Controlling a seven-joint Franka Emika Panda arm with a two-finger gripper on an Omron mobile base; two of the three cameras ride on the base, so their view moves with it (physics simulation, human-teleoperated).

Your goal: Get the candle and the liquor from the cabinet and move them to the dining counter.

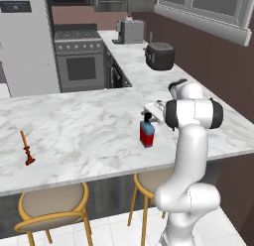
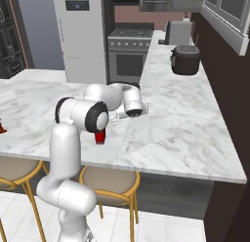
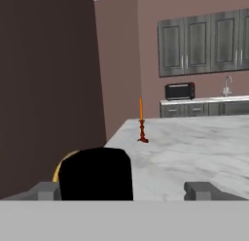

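my end effector [image 3: 124, 189] is released, its fingertips [image 3: 48, 189] spread wide to either side of the liquor [image 1: 147, 132], whose black cap sits between them without being gripped. the liquor stands upright on the marble bench [image 1: 89, 136] near its front edge. the candle [image 1: 28, 149] stands upright on the same bench, well apart from the bottle.

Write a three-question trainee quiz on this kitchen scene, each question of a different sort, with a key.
1. True or false: the candle stands upright on the dining counter.
2. Where is the liquor? A) in the cabinet B) on the dining counter, by the claw C) on a stool
3. Fill in: the claw's jaws stand ____.

Key: 1 true; 2 B; 3 open, either side of the liquor's black cap.
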